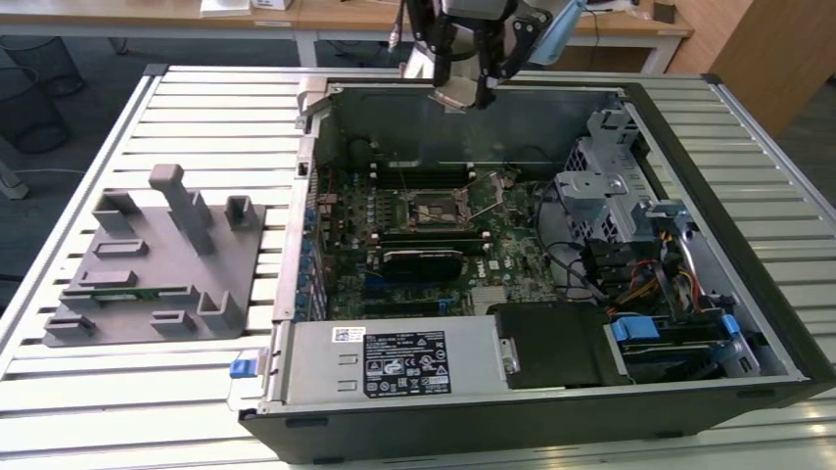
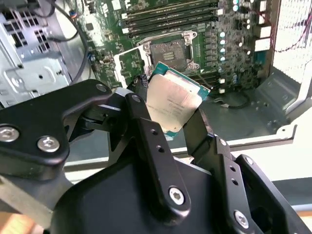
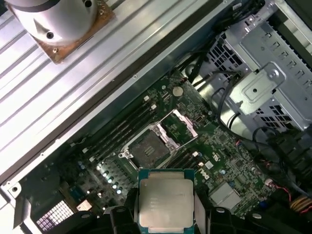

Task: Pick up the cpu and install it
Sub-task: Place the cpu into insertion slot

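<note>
1. Nearest, in the second wrist view, the claw (image 2: 170,105) is seen clamped on the cpu (image 2: 173,100), with a black finger (image 2: 138,97) pressed against one edge and another against the opposite edge.
2. The cpu is held in the air, tilted, its silvery metal top turned towards the camera and a greenish rim showing around it; it is touched by nothing but the fingers.
3. Beyond it, the dark square socket (image 3: 148,148) is seen on the motherboard (image 3: 219,165), with its metal frame swung open to one side.
4. Long black memory slots (image 3: 117,134) are set just beside the socket.
5. In the exterior view, the claw is held above the far wall of the computer case (image 1: 523,416), well apart from the socket below.
6. The case is laid open on the slatted tabletop (image 1: 196,98).
7. On the exterior view's left, a grey fixture (image 1: 196,230) is placed beside the case, with a narrow green memory stick (image 1: 124,291) lying in it.
</note>
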Controlling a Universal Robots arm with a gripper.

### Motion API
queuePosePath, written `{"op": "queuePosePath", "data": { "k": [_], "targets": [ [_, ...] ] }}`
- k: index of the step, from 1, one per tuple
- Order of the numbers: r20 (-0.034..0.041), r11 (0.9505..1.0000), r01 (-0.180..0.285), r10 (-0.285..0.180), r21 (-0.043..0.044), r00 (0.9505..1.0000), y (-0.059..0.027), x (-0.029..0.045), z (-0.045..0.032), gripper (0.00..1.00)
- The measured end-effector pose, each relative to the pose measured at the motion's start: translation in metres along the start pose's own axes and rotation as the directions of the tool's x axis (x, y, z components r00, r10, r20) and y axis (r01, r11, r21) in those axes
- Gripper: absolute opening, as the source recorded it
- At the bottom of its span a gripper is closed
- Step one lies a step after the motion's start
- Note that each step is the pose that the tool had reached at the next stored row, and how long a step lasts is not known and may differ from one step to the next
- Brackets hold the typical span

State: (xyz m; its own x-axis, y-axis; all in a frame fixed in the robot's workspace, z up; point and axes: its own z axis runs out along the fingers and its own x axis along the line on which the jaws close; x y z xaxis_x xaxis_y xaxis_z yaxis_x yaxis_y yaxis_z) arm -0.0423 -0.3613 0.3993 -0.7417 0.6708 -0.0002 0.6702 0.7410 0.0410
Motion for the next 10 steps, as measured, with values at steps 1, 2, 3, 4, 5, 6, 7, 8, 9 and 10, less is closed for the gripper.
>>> {"op": "queuePosePath", "data": {
  "k": [1,2,3,4,5,6,7,8,9,10],
  "targets": [
    [0.0008,0.9998,-0.018,0.018,0.0,0.9998,0.0,0.0,0.0003,0.54],
    [0.0014,0.9994,-0.035,0.035,-0.0001,0.9994,0.0,0.0,0.0006,0.54],
    [0.0022,0.9986,-0.053,0.053,-0.0001,0.9986,0.0,0.0,0.0009,0.54],
    [0.0029,0.9975,-0.07,0.07,-0.0001,0.9975,0.0,0.0,0.0012,0.54],
    [0.0037,0.9961,-0.088,0.088,-0.0002,0.9961,-0.0001,0.0,0.0015,0.54],
    [0.0044,0.9944,-0.105,0.105,-0.0003,0.9944,-0.0001,0.0,0.0018,0.54],
    [0.0051,0.9923,-0.124,0.124,-0.0004,0.9923,-0.0001,0.0,0.0021,0.54],
    [0.0058,0.99,-0.141,0.141,-0.0004,0.99,-0.0001,0.0,0.0024,0.54],
    [0.0065,0.9873,-0.159,0.159,-0.0006,0.9873,-0.0001,0.0,0.0027,0.54],
    [0.0072,0.9844,-0.176,0.176,-0.0007,0.9843,-0.0001,0.0,0.003,0.54]
  ]
}}
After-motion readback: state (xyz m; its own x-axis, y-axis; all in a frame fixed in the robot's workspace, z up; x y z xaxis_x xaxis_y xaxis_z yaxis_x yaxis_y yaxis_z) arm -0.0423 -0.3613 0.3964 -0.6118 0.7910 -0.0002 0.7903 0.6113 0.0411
